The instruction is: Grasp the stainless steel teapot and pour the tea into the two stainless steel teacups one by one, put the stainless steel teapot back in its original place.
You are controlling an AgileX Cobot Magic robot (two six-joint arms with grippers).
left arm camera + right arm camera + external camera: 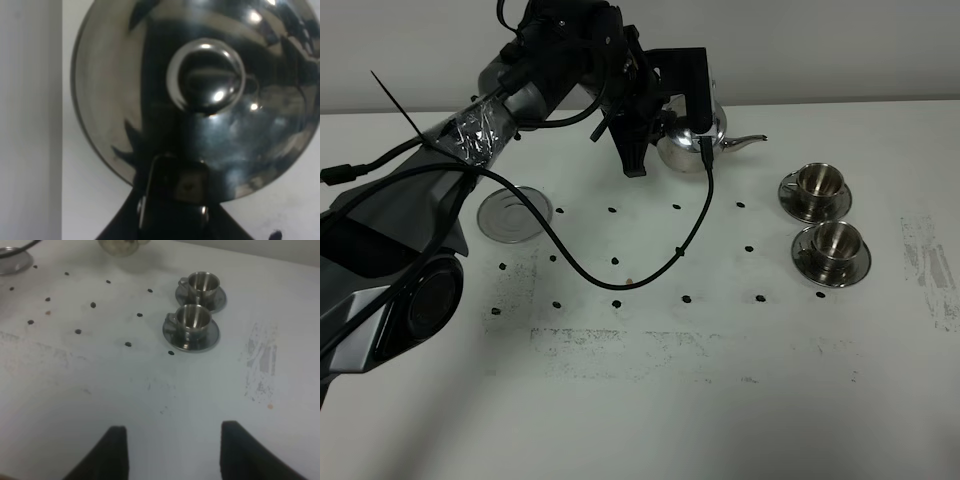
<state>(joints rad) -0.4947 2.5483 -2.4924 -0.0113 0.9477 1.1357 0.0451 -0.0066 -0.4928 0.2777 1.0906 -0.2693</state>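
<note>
The stainless steel teapot (688,143) is near the back of the table, upright, with its spout pointing right toward the cups. My left gripper (642,150) is shut on the pot's handle side. The left wrist view looks straight down on the knobbed lid (205,75), with the gripper (172,210) clamped at the pot's edge. The two stainless steel teacups (817,182) (833,240) stand on saucers at the right, also seen as the far teacup (202,282) and the near teacup (193,317). My right gripper (172,440) hovers above bare table, fingers apart and empty.
A flat round steel disc (515,213) lies on the table at the left. A black cable (620,280) loops from the left arm over the middle of the table. Small black dots mark the tabletop. Scuffed patches (930,265) sit at the right edge.
</note>
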